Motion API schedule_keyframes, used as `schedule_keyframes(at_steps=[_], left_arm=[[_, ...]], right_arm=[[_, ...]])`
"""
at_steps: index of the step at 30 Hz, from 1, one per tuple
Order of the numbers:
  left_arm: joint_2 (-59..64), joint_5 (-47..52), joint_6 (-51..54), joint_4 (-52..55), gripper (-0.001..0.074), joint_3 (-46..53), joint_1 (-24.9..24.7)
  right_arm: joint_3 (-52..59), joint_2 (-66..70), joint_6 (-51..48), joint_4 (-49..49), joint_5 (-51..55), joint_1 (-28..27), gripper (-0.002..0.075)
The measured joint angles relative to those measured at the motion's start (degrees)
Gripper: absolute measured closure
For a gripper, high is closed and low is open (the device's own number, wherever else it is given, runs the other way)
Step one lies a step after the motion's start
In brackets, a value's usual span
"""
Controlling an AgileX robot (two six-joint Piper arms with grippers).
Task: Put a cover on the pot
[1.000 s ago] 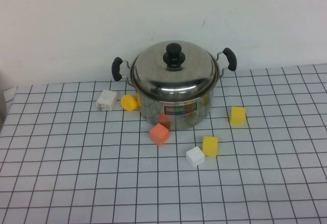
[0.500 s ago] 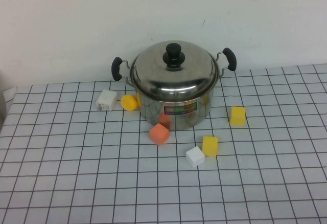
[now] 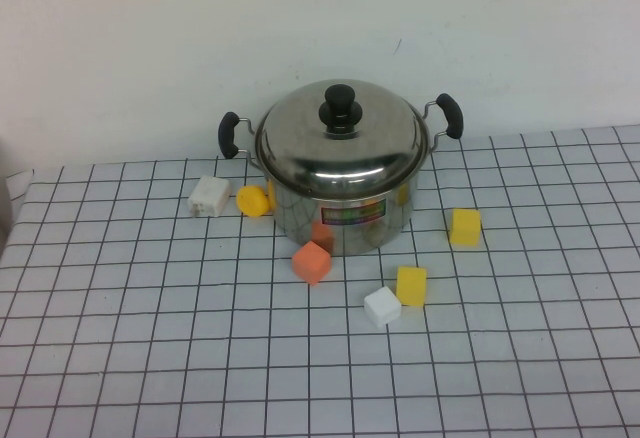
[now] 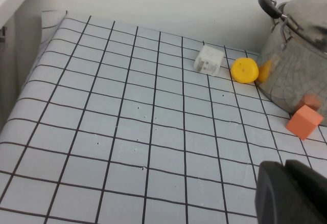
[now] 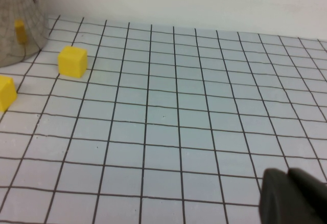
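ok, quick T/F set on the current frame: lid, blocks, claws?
1. The lid sits on the pot. True.
2. The orange block lies inside the pot. False: it is on the table in front of the pot.
3. Both arms show in the high view. False: neither appears; only a dark part of the left claw and of the right claw edges into its wrist view.
4. A white block touches a yellow block. True.

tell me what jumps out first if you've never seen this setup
The shiny pot at the back of the gridded table, against the white wall, already wearing its domed lid with a black knob. Small blocks lie scattered round it, the orange block just in front. Neither arm reaches the high view; the left gripper and right gripper show only as dark edges in their wrist views.
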Motion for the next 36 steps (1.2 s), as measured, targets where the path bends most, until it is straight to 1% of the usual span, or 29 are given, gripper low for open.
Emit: schedule_keyframes(at_steps=[36], left_arm=[[0.0, 0.0, 0.3, -0.1, 0.0736, 0.0, -0.6]], right_arm=[[0.0, 0.0, 0.0, 0.0, 0.0, 0.0, 0.0717]])
